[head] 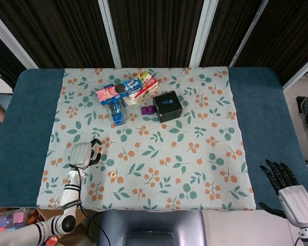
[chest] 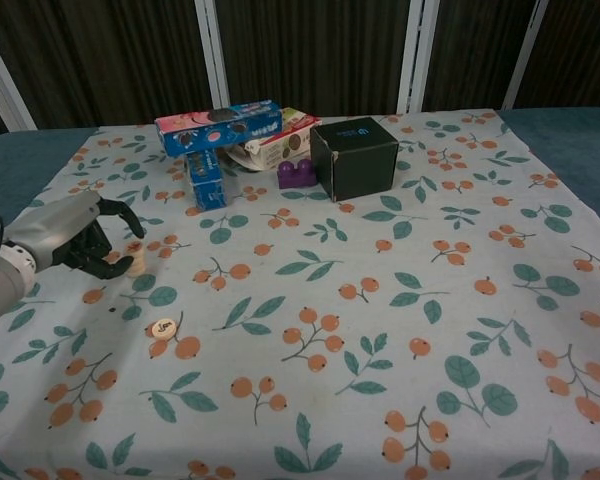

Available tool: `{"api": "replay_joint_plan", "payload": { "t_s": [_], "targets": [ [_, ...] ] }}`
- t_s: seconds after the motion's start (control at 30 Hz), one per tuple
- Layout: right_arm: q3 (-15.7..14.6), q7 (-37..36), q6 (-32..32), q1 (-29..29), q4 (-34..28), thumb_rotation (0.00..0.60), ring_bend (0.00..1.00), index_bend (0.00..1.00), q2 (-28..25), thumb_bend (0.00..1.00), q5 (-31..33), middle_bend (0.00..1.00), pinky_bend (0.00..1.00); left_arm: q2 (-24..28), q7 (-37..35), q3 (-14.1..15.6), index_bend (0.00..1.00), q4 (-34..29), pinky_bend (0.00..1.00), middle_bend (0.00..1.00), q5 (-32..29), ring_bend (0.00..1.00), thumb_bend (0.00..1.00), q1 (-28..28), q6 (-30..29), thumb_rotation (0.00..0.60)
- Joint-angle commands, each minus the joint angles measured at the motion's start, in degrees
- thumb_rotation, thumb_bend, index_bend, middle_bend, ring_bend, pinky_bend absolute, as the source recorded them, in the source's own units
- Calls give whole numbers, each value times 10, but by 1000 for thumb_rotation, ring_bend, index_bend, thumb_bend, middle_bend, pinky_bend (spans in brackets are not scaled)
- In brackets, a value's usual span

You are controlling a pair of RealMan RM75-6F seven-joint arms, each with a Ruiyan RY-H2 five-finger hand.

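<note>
Pale wooden discs (chest: 135,259), stacked in a short pile on the floral cloth (chest: 380,330) at the near left, are seen right at the curled fingertips of the left hand (chest: 75,240); whether they are pinched or merely touched cannot be told. One more disc (chest: 162,327) lies flat just nearer, apart from the pile and judged not yet added. Far off, boxes (chest: 220,125) are grouped. At the near right, off the tabletop, the right hand (head: 290,187) is held released, fingers spread
</note>
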State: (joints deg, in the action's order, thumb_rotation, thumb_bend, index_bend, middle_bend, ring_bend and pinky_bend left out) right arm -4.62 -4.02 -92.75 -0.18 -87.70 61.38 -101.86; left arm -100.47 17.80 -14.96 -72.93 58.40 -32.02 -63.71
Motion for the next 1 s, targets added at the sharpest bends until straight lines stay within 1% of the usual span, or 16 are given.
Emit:
{"api": "replay_joint_plan", "payload": {
  "t_s": [0.03,0.13,0.23,0.33,0.37,0.43,0.57,0.73,1.0],
  "targets": [
    [0,0,0,0,0,600,0,0,0,142,0,0,0,4,-2,0,364,-7,1000,1000,3,1000,415,1,-3,600],
    [0,0,-2,-1,0,600,0,0,0,142,-1,0,0,18,-13,9,362,-32,1000,1000,22,1000,417,10,-16,600],
    [0,2,-1,-1,0,600,0,0,1,143,-1,0,0,39,-33,31,362,-70,1000,1000,58,1000,417,28,-36,600],
    [-1,6,3,0,0,600,0,0,2,143,-2,0,0,54,-54,58,362,-107,1000,1000,94,1000,416,46,-53,600],
    [-2,8,3,1,-1,600,0,0,3,142,-3,0,0,57,-61,72,363,-119,1000,1000,110,1000,416,53,-59,600],
    [-2,8,2,0,-1,600,0,0,3,143,-4,0,0,59,-70,97,366,-133,1000,1000,132,1000,416,65,-67,600],
    [-3,7,4,1,0,600,0,0,3,143,-5,0,0,44,-69,124,371,-124,1000,1000,148,1000,416,77,-66,600],
    [-5,1,1,1,1,600,0,0,0,142,-8,0,0,14,-67,131,372,-90,1000,1000,142,1000,417,82,-51,600],
    [-3,-7,-5,0,2,600,0,0,-2,142,-6,0,0,-4,-63,135,373,-65,1000,1000,145,1000,416,86,-47,600]
  ]
}}
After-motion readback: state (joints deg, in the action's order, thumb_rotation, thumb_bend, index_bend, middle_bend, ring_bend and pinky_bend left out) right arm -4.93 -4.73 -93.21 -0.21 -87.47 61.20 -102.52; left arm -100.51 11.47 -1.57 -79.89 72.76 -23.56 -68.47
